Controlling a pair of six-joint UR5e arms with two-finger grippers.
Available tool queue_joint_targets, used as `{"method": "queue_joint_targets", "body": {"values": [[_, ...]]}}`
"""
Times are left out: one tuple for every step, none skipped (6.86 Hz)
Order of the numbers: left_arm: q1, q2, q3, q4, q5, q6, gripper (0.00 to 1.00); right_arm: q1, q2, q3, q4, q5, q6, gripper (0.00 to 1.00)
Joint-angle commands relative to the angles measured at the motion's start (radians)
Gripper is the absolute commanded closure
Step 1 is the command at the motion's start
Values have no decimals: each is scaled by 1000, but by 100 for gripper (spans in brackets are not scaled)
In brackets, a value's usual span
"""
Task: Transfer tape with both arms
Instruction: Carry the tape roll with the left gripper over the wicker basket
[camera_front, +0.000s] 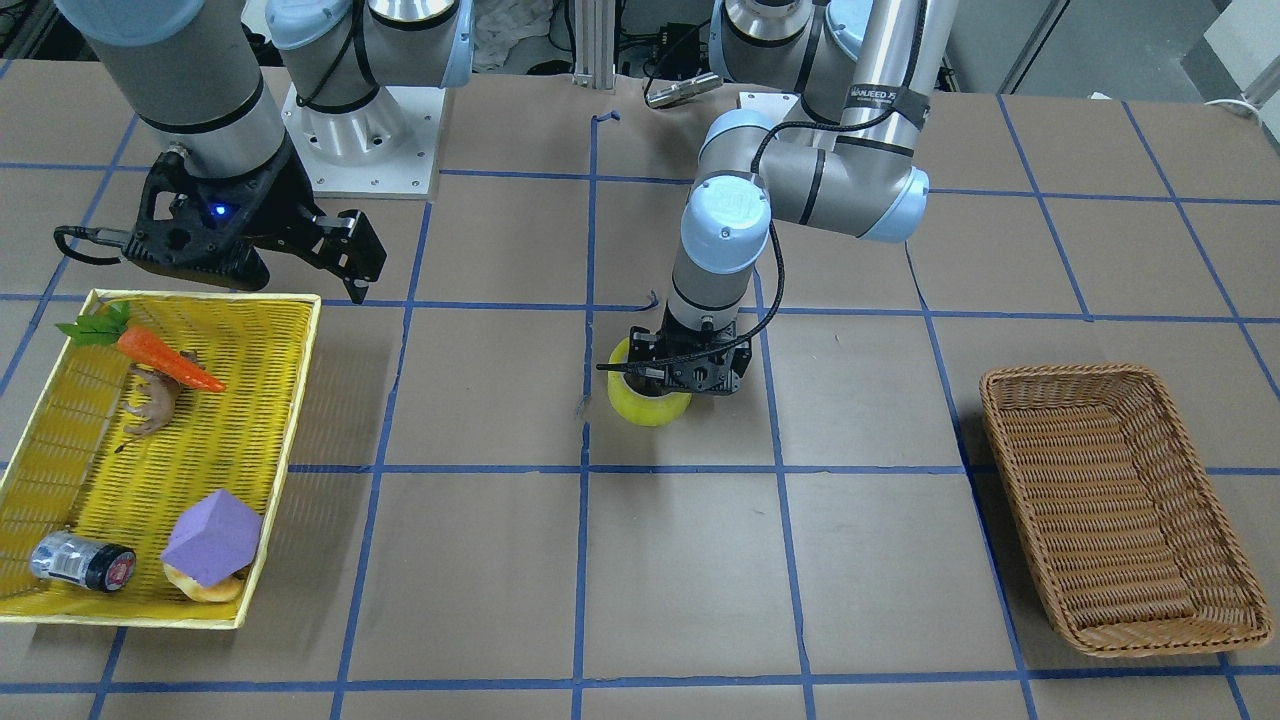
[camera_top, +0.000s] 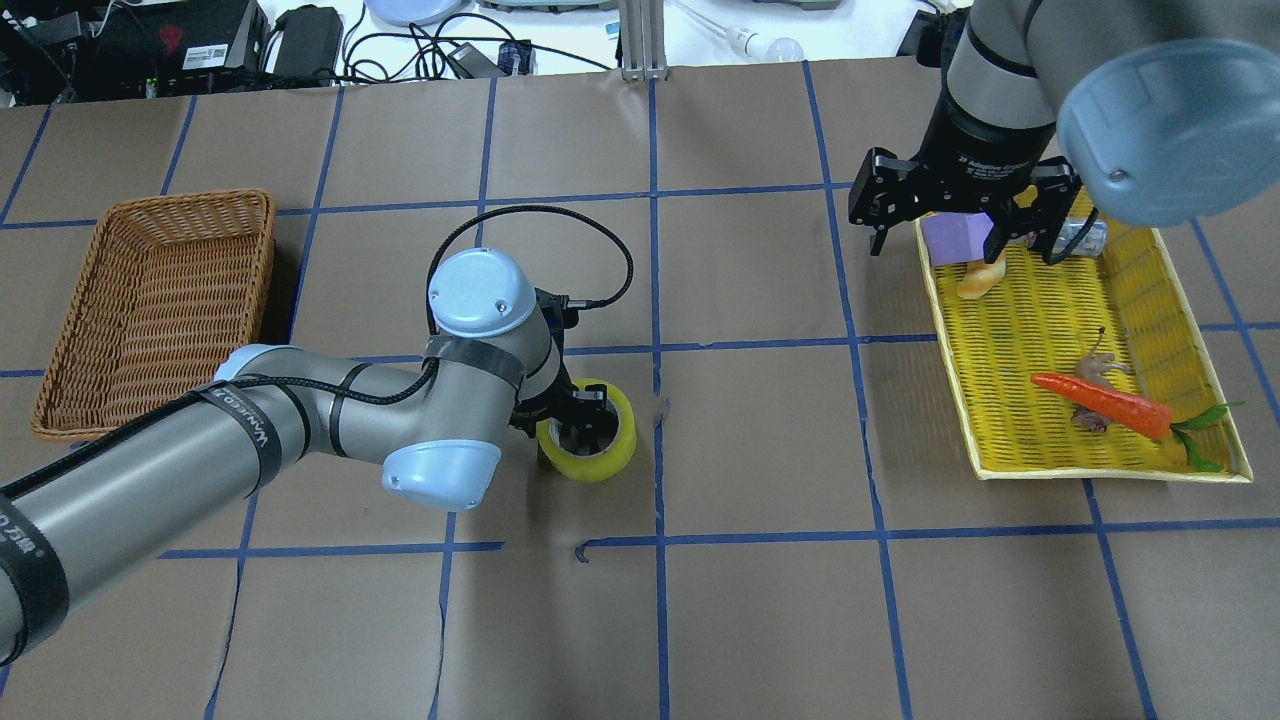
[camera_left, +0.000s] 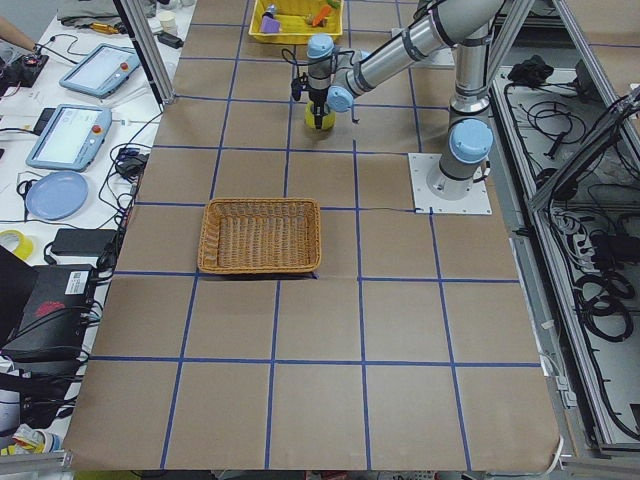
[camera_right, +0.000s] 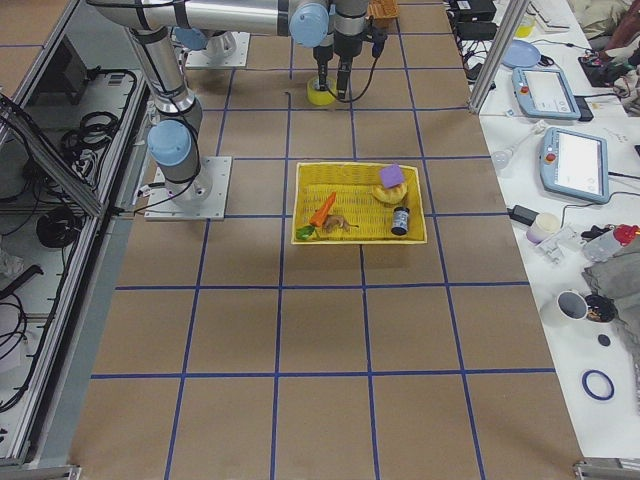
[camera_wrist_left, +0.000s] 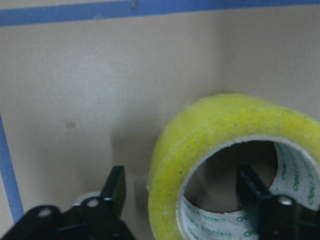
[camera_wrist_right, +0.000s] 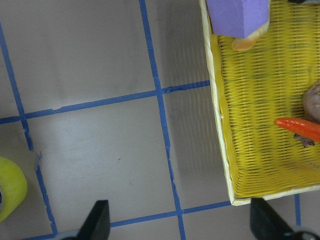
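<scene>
tape: wide translucent-yellow packing-tape roll, flat, hole up, well apart from yellow woven tray | left gripper: jaws apart, straddling roll's wall, one inside core, unclamped | right gripper: jaws apart, above tray's edge | nearer: left

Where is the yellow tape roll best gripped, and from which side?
Pinch the ring wall of the tape, coming straight down from above: it lies flat with its hole facing up, so one of the jaws fits inside the core, the other outside.
</scene>
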Motion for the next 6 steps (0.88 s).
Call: {"method": "queue_joint_targets", "body": {"values": [[0,5,-3,-22,-30,-32,100,0,-2,-6,1,9,1,0],[3,18,-1,-32,-30,-30,100,3,-7,0,1,10,1,0],[16,31,5,-54,-23,-16,100,5,-10,3,1,10,1,0],[56,51,11,-78,-21,-15,100,5,-10,-1,1,9,1,0],[137,79,20,-119,-14,-15,100,3,-11,-1,1,0,1,0],[241,110,44,-176,14,111,100,5,-16,-1,1,1,1,0]]}}
